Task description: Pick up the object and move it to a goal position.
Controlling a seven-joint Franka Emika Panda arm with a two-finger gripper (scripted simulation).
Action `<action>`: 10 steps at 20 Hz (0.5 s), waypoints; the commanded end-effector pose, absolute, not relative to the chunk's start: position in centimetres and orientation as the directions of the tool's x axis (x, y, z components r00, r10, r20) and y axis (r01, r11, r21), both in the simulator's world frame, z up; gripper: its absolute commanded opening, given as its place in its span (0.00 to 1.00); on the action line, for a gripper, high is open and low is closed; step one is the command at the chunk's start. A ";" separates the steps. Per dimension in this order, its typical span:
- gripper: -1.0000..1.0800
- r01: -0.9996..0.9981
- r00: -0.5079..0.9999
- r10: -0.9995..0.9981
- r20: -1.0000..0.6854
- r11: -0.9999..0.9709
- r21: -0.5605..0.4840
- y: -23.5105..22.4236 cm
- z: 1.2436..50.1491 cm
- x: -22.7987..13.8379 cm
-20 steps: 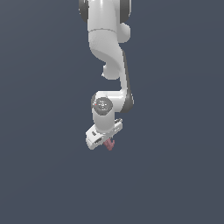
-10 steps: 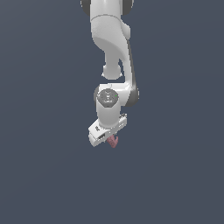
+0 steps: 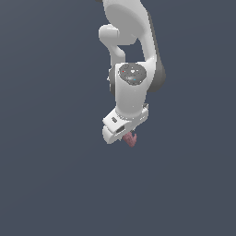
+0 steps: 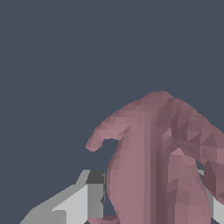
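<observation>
- Your end effector is clenched on the object: the wrist view shows a grey finger pressed against one flank of the pink lump, with a sliver of the other finger at the far side.
- The object is a dusty-pink, lumpy piece with a hooked, pointed tip curling away from its body. In the exterior view only a small part of it pokes out below the white hand; the rest is hidden by the fingers.
- Nothing lies under it in either view. You see flat grey-blue all round, no desk surface and no shadow, so take the object as carried in the air.
- Compared with half a second ago and a second ago, the hand looms larger and sits further toward the exterior view's right, and the wrist has turned so its round joint cap faces the camera less squarely. The pink tip has kept its place under the fingers throughout, so the grip looks to be holding.
- That tells you the pick is done and you are in the carry phase. No goal marker shows in these views, so you cannot judge how much travel is left.
- The risk is the small, irregular shape twisting between the fingers; keep the motion smooth.
</observation>
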State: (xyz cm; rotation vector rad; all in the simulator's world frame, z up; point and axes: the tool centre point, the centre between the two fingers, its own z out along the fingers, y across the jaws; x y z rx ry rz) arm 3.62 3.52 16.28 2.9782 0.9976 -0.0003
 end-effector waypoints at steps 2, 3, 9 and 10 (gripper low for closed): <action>0.00 0.603 0.798 0.603 -0.001 -0.798 0.001 5.5 20.3 3.6; 0.00 0.603 0.798 0.603 -0.001 -0.798 0.001 6.0 21.4 3.6; 0.00 0.603 0.798 0.603 -0.001 -0.798 0.001 9.2 28.1 3.8; 0.00 0.602 0.798 0.602 0.000 -0.798 0.000 9.7 29.1 3.9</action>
